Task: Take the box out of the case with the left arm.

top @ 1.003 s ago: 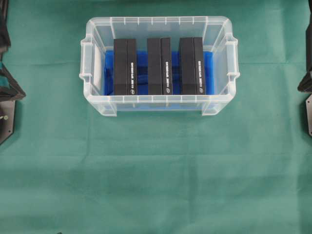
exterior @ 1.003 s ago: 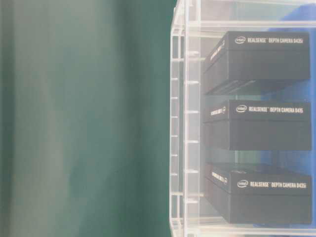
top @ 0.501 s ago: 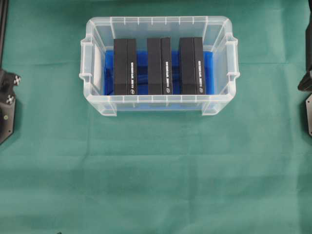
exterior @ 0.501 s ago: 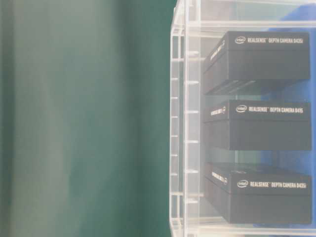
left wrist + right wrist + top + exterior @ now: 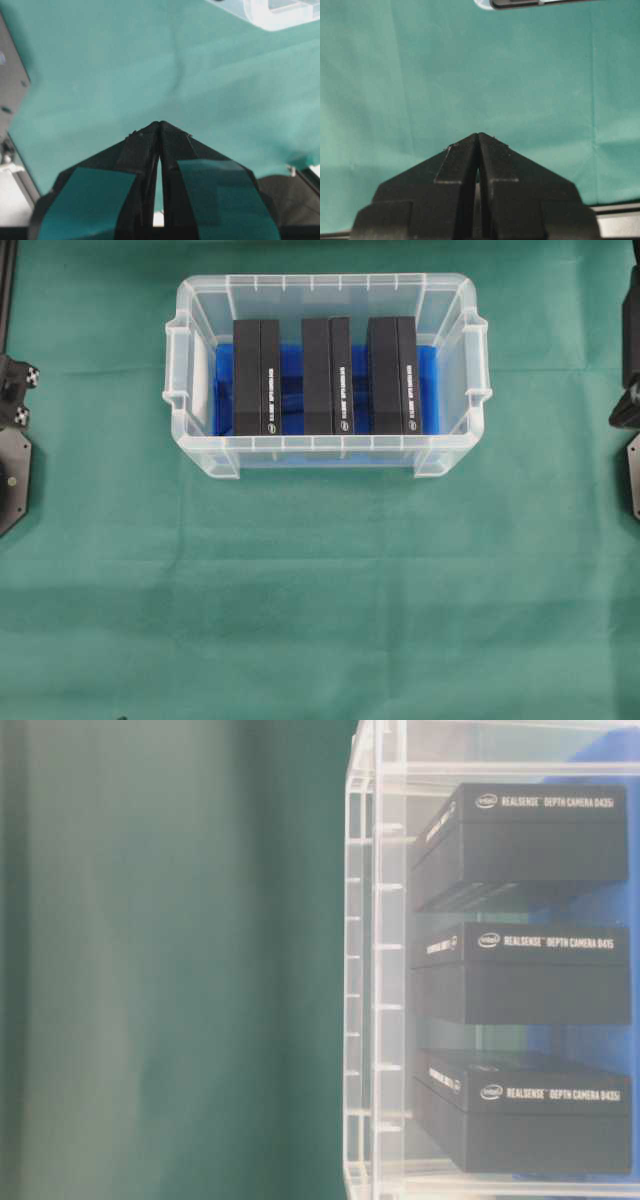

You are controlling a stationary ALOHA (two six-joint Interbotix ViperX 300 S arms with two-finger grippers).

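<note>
The case (image 5: pixel 325 282), a clear plastic bin with a blue bottom, stands at the far middle of the green cloth. Three black boxes stand side by side in it: left (image 5: pixel 257 377), middle (image 5: pixel 327 376) and right (image 5: pixel 392 375). The table-level view shows the case wall (image 5: pixel 365 970) and the same boxes, one of them (image 5: pixel 530 975) in the middle. My left gripper (image 5: pixel 160 124) is shut and empty above bare cloth, with a corner of the case (image 5: pixel 280 12) far ahead. My right gripper (image 5: pixel 478 135) is shut and empty too. Neither gripper is near the boxes.
Part of the left arm (image 5: pixel 12 390) shows at the overhead view's left edge, and part of the right arm (image 5: pixel 630 390) at its right edge. Green cloth (image 5: pixel 320 590) covers the table in front of the case.
The visible part of the left arm at the overhead view's left edge has shifted towards the far side. The case, the boxes and the right arm have not moved.
</note>
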